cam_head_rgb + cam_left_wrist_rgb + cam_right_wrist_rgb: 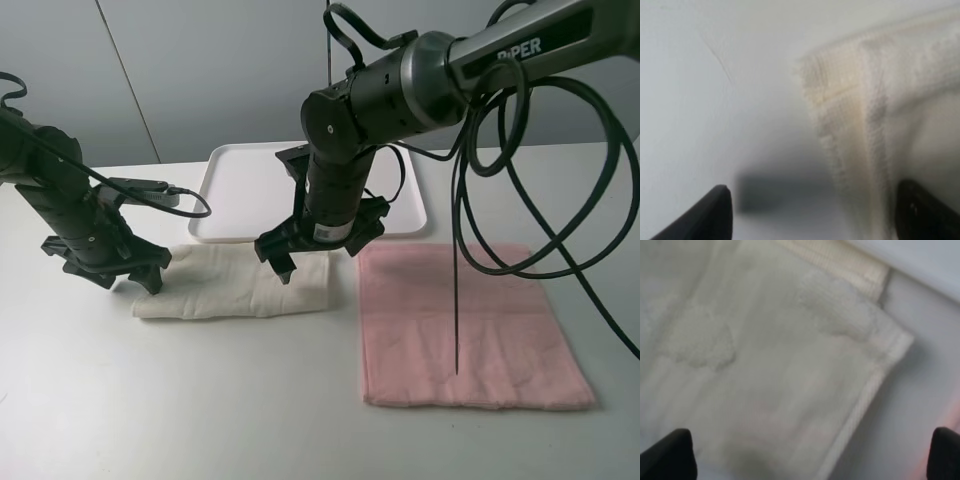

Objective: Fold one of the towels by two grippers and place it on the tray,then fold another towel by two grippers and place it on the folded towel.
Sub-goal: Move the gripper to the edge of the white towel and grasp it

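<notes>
white desk [100, 420], grey wall [200, 70] behind. cream towel [230, 285] lay as a long strip just in front of the tray [240, 170]. my left jaws stood wide over its left end, right jaws wide over its right end, both holding nothing. best move, i judged: pinch both end corners level, lift together. count: two towels including the pink towel [460, 320], one tray, two sets of jaws.

Bright, even light casts soft shadows; both wrist views are blurred, the cream towel [865, 100] soft-edged.
</notes>
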Action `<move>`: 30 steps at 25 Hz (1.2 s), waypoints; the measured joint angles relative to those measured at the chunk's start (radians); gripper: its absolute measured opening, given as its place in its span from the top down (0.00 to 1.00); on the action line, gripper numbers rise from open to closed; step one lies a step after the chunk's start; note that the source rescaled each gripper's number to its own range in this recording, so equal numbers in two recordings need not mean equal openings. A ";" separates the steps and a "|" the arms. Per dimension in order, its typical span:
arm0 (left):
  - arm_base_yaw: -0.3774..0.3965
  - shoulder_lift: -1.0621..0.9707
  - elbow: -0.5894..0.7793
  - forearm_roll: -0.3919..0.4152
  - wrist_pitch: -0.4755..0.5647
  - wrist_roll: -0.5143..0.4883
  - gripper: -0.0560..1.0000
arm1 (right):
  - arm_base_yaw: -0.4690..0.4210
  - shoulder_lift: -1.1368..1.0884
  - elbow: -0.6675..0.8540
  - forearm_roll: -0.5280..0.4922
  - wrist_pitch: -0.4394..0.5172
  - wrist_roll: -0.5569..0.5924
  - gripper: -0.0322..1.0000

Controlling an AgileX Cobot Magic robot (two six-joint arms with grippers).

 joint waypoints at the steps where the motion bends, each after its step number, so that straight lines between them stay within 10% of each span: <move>1: 0.000 0.000 0.000 0.000 0.002 0.000 0.12 | 0.000 0.014 -0.013 0.000 0.003 -0.007 0.00; 30: 0.000 0.000 0.000 0.006 0.004 0.013 0.12 | -0.080 0.119 -0.079 0.202 -0.003 -0.116 0.00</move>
